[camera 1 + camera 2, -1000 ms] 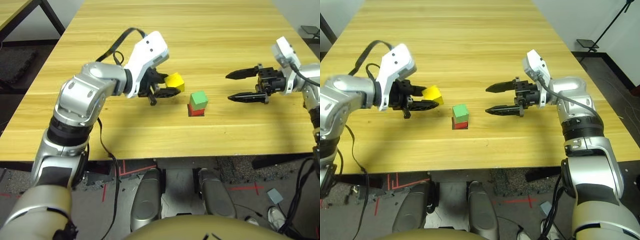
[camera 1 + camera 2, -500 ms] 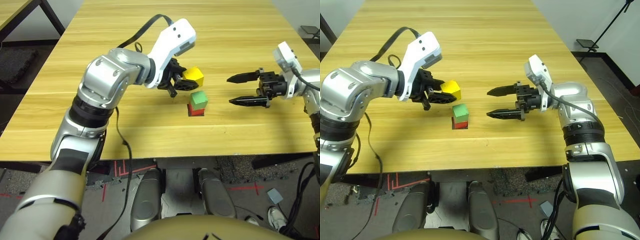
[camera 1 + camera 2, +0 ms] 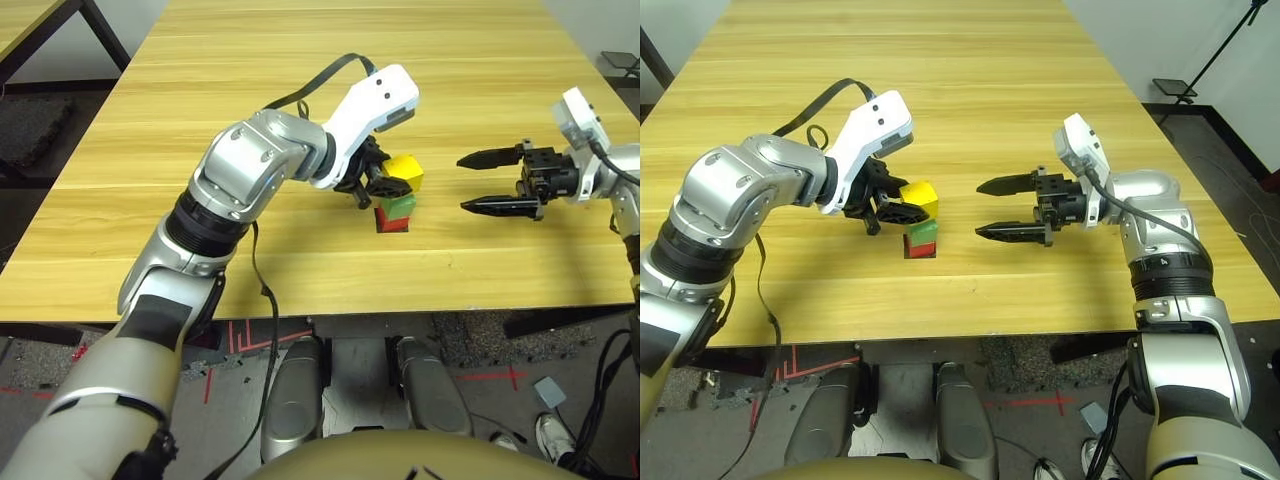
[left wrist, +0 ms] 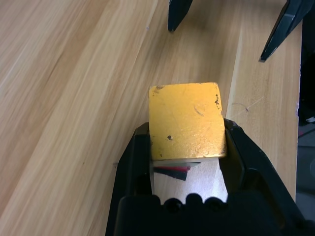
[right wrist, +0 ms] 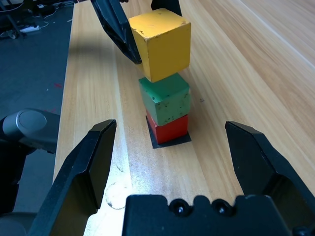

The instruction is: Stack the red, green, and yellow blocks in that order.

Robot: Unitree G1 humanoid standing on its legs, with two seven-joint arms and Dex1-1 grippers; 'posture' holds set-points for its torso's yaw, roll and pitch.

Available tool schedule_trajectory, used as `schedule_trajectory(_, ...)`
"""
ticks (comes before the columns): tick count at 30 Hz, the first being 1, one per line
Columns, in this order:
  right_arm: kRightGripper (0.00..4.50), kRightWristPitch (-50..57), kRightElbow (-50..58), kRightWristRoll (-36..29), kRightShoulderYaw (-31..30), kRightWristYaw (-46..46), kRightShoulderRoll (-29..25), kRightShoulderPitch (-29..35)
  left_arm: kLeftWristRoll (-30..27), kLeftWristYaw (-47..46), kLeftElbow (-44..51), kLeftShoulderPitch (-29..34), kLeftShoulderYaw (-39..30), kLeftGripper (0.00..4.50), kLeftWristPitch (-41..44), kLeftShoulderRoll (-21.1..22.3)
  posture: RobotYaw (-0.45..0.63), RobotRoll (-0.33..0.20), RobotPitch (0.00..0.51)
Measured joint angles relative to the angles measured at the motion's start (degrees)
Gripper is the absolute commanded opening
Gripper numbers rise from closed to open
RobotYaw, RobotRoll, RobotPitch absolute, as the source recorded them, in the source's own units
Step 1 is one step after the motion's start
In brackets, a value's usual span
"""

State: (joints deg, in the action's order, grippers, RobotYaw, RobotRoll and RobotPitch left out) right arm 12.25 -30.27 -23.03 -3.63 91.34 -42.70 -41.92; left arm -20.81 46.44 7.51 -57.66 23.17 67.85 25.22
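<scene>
The red block (image 5: 170, 130) sits on a flat black patch (image 5: 158, 143) with the green block (image 5: 165, 101) stacked on it. My left gripper (image 3: 388, 183) is shut on the yellow block (image 5: 160, 42) and holds it directly over the green one, slightly turned and offset. I cannot tell whether the two touch. In the left wrist view the yellow block (image 4: 187, 120) is pinched between both black fingers (image 4: 135, 157). My right gripper (image 3: 978, 208) is open, a short way to the right of the stack and pointing at it.
The wooden table (image 3: 300, 90) stretches far behind and to both sides of the stack. Its front edge (image 3: 330, 305) runs close below the blocks. A black cable (image 3: 310, 90) loops over my left forearm.
My left gripper carried the yellow block to the right and lowered it from beside the stack to just above the green block. My right gripper stayed nearly still.
</scene>
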Motion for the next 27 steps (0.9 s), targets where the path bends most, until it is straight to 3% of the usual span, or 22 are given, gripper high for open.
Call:
schedule_trajectory(14,4.50,0.84,1.06,0.01,0.63,-0.18,-0.45,0.71,2.74,0.56,-3.61,1.71,2.60,1.95,-6.27,0.20,0.14,0.061,0.150)
schedule_trajectory(27,4.50,0.91,1.09,0.01,1.28,-0.57,-0.89,0.72,3.69,1.87,-3.92,2.01,3.02,1.95,-7.20,0.38,0.14,0.065,0.156)
